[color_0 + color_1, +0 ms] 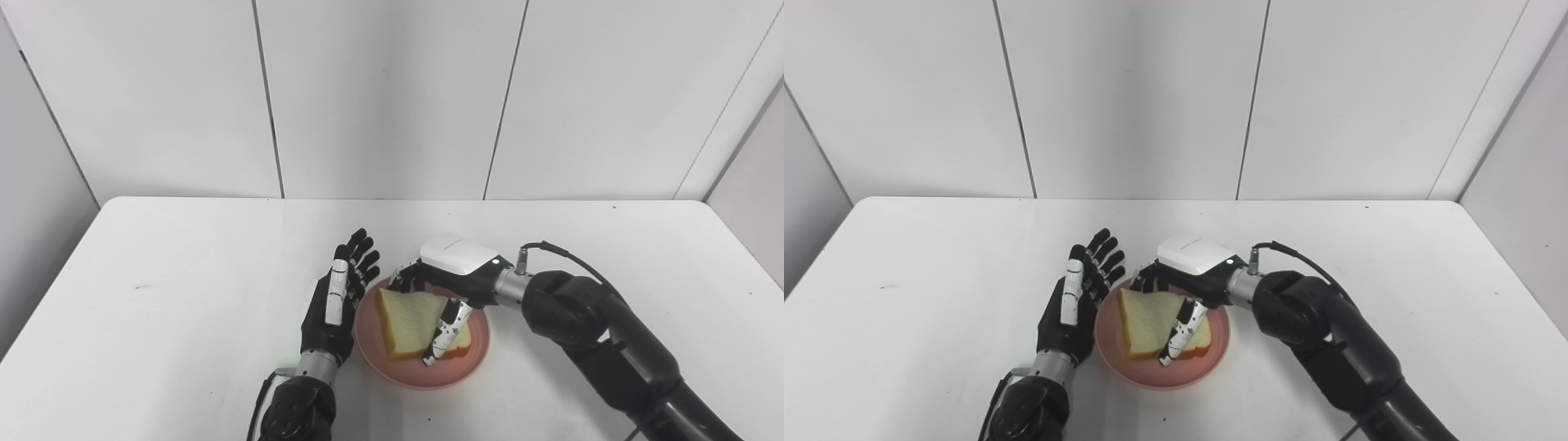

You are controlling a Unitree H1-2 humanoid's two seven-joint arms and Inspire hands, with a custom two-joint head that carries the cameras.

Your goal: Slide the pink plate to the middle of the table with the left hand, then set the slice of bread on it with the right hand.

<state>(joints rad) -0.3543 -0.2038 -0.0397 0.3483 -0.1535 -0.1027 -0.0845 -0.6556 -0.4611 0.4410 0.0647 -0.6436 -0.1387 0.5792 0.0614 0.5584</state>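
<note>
Pink plate [422, 367] sits on the white tabletop [171, 294], near the middle left to right and toward the near edge. Plate is upright and flat on the surface.

Bread [407, 321] lies in the plate, toward its left and far side. One corner points to the far left; the crust edge runs along the near side. Whether the slice lies fully flat or is propped at the right cannot be told.

Right hand [456, 278] reaches in from the right, above the far rim of the plate, white back cover facing up. Its fingers [404, 278] curl down at the far edge of the bread. The thumb [446, 335] extends toward the near side and lies across the right part of the slice. The bread sits between thumb and fingers, so the hand is closed around it in a loose pinch. Contact at the fingertips is hidden by the slice.

Left hand [1075, 306] stands just beside the left rim of the plate. Fingers are extended and spread, pointing away toward the far side, palm turned toward the plate. It holds nothing. Whether its edge touches the rim cannot be told from either view.

Both forearms enter from the near edge. A cable [569, 257] loops above the right wrist.
</note>
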